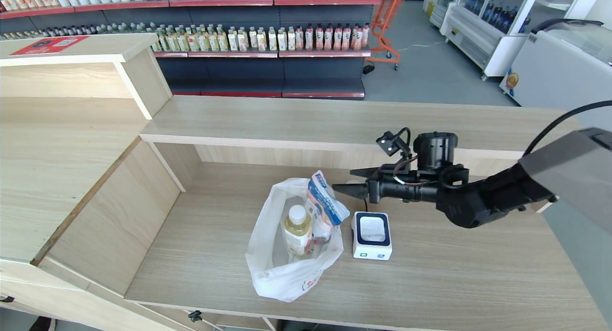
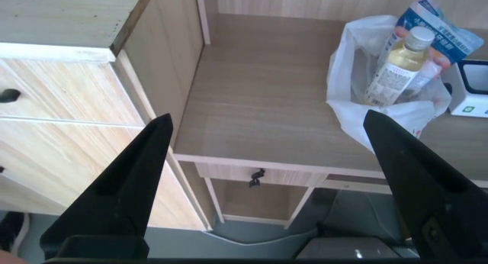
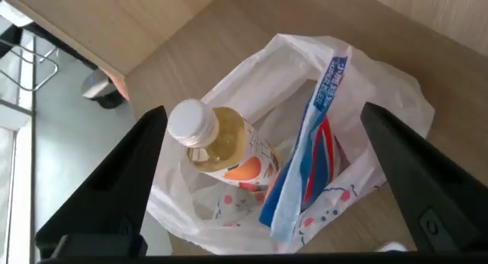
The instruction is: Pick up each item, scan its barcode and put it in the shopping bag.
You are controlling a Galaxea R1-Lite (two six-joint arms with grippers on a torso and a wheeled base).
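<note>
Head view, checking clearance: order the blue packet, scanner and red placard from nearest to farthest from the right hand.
1. Blue packet, in the bag, by the right hand.
2. Scanner, beside the bag.
3. Red placard, far left, on the raised counter.

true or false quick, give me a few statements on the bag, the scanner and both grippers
1. The bottle stands inside the shopping bag. True.
2. The scanner lies inside the bag. False: it sits on the counter beside the bag.
3. The right gripper is open and holds nothing. True.
4. The blue and white packet lies flat on the counter. False: it stands in the bag next to the bottle, its top sticking out.
5. The left gripper is shut on the bottle. False: it is open and empty, off the counter's edge.
</note>
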